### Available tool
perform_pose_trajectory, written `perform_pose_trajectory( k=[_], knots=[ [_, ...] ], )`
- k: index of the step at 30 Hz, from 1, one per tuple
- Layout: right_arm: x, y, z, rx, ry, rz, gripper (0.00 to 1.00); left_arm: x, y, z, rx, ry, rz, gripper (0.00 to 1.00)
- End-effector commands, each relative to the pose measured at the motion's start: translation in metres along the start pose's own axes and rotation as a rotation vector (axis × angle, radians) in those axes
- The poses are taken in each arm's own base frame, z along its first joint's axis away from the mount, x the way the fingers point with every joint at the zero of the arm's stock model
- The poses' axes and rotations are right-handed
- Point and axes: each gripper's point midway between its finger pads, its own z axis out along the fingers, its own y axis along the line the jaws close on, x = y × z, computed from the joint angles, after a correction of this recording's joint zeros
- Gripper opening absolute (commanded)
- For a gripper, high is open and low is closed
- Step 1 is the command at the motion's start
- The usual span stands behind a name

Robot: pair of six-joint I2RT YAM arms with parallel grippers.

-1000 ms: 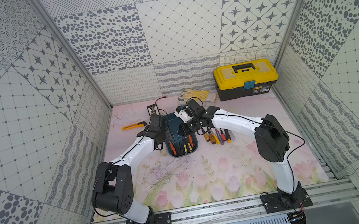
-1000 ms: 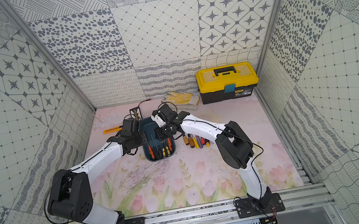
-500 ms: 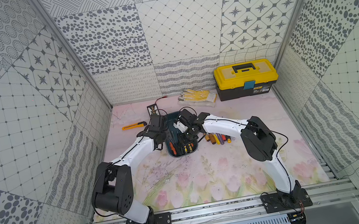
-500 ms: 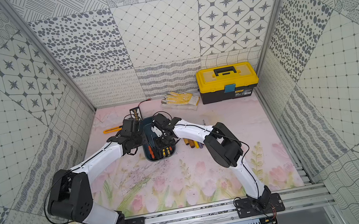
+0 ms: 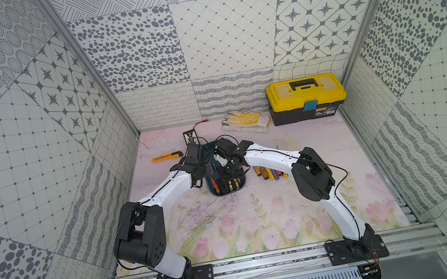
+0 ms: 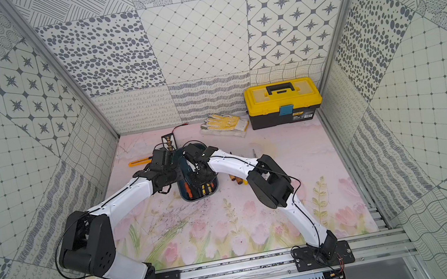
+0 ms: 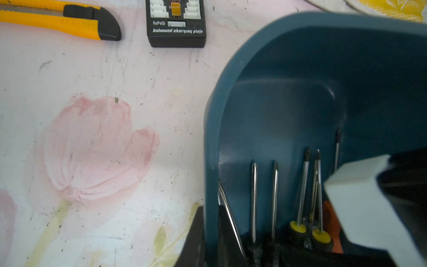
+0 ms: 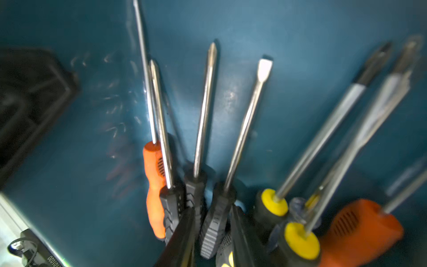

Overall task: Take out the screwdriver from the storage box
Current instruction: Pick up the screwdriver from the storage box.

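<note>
**Right jaws straddle a black-handled screwdriver inside the storage box**

The right gripper (image 8: 212, 209) reaches into the storage box (image 8: 69, 185). Its jaws stand a little apart on either side of the black handle of the flat-tipped screwdriver (image 8: 242, 141); whether they press it cannot be told. The left gripper (image 7: 209, 238) is closed over the box's side wall. The screwdriver lies among other screwdrivers (image 8: 204, 115) on the box floor. In both top views the right wrist (image 5: 228, 158) hides the grip. The wrist view cuts off the handle ends and blurs the neighbouring tools. A second ago the right gripper hung higher over the box's middle; the left arm (image 5: 168, 187) has not moved.
</note>
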Motion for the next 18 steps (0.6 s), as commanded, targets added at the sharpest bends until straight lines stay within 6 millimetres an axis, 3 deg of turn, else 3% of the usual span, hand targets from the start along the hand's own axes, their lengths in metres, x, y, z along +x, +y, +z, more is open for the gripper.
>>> perform_pose_trajectory(
  k=[1, 9, 18],
  knots=[
    [0.019, -0.023, 0.024, 0.126, 0.081, 0.019, 0.31, -0.018, -0.002, -0.006, 0.012, -0.074, -0.007, 0.00],
    [0.031, -0.045, 0.035, 0.250, 0.108, 0.022, 0.30, -0.020, -0.002, -0.008, 0.010, -0.079, -0.001, 0.00],
    [0.029, -0.032, 0.032, 0.177, 0.098, 0.018, 0.00, -0.021, -0.002, -0.008, 0.009, -0.083, -0.006, 0.00]
  ],
)
